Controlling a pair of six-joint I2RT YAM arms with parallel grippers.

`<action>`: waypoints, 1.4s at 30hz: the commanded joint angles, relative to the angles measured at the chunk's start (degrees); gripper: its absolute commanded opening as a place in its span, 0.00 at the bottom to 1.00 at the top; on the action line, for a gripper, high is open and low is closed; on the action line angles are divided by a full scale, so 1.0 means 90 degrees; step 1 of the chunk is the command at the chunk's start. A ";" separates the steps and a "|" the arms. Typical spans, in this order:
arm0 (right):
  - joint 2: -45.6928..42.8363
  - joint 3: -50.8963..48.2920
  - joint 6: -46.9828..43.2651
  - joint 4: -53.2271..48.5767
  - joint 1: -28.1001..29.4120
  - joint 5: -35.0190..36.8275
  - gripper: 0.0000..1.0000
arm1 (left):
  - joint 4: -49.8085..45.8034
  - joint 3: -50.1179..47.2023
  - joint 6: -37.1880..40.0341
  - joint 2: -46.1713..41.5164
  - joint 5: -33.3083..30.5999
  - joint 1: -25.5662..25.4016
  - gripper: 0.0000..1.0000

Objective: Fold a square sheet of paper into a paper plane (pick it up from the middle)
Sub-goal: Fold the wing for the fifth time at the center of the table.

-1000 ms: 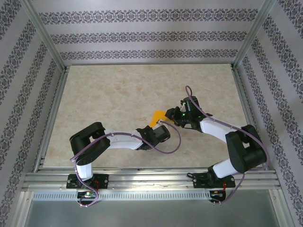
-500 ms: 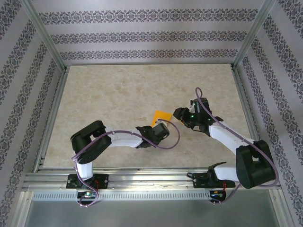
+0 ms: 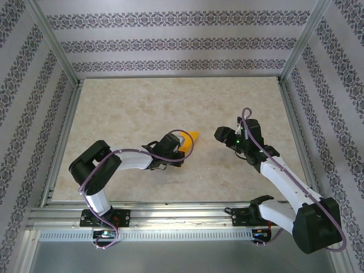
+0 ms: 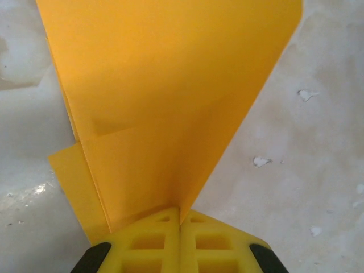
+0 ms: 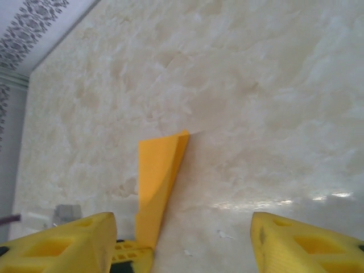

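The square sheet of paper [image 4: 165, 96] is bright orange and folded into layers, narrowing to a slim wedge [image 5: 156, 182]. My left gripper [image 4: 181, 213] is shut on its lower edge, the yellow fingertips pressed together with the paper between them. In the top view the paper [image 3: 194, 135] sticks out to the right of my left gripper [image 3: 182, 140], just above the table. My right gripper [image 3: 219, 135] stands a short way right of the paper, apart from it. Its yellow fingers [image 5: 79, 242] are spread wide around bare table, so my right gripper [image 5: 182, 242] is open and holds nothing.
The beige marbled table top [image 3: 142, 108] stretches behind and to the left of the paper. Aluminium frame posts [image 3: 54, 48] and patterned walls enclose it. A metal rail [image 3: 182, 216] runs along the near edge by the arm bases.
My right gripper has opened and drawn back to the right, away from the paper. My left arm has turned its wrist, still holding the paper.
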 commanded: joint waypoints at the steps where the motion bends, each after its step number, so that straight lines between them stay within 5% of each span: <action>1: -0.0081 0.0249 -0.0722 -0.0448 -0.0014 0.0223 0.76 | 0.0931 -0.0141 -0.0578 -0.0072 0.1271 0.0243 0.00; 5: -0.0027 0.0213 -0.0555 -0.0226 -0.0119 0.0022 0.98 | 0.1363 -0.0239 -0.0831 -0.0002 0.1730 0.0400 0.00; 12: 0.0089 -0.0810 0.0457 0.2066 -0.0674 -0.1862 0.97 | 0.2387 -0.0521 -0.1376 0.0255 0.2319 0.0545 0.00; 29: 0.2364 -0.0152 -0.0078 0.2292 0.0706 -0.2478 0.21 | 0.3889 -0.0783 -0.2108 0.1000 0.2821 0.0599 0.00; 42: 0.3527 0.0159 0.0146 0.2968 0.0826 -0.2684 0.10 | 0.4675 -0.0987 -0.2608 0.1294 0.2819 0.0599 0.00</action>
